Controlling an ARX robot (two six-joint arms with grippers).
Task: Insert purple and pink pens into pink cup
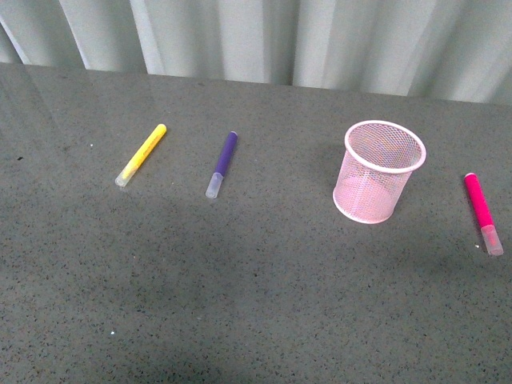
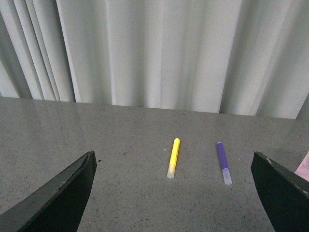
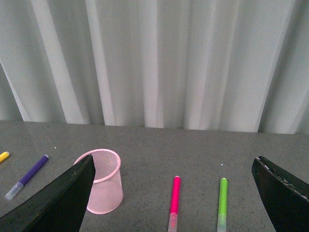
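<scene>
Left wrist view gives you only the two dark inner finger faces of the left claw [image 2: 173,153], both cut off by the frame's corners. They stand spread wide, gripping and touching nothing. Just ahead of that claw, centred in the gap, lies the yellow pen [image 2: 173,158]. The purple pen [image 2: 223,156] lies beside it at about the same reach, closer to the finger on the cup's side, with its clear cap toward the claw. From this camera the pink cup [image 1: 378,170] is only a pale sliver behind that finger.

Right wrist view shows the right claw [image 3: 174,158] spread just as wide and likewise empty. The pink pen [image 3: 174,202] lies straight ahead in the middle of the gap, and the frame edge clips its cap. A green pen [image 3: 222,203] lies parallel beside it, on the side away from the cup, and is clipped the same way. One finger covers part of the cup's rim and wall. The cup stands upright, slightly farther out than the pens.

Front view shows you bare grey table [image 1: 256,304] across the whole near half. There is a clear stretch between the purple pen and the cup, and a narrower one between the cup and the pink pen, whose cap lies close to the frame edge. Beyond everything, the table's far edge meets a pale curtain [image 1: 280,32].
</scene>
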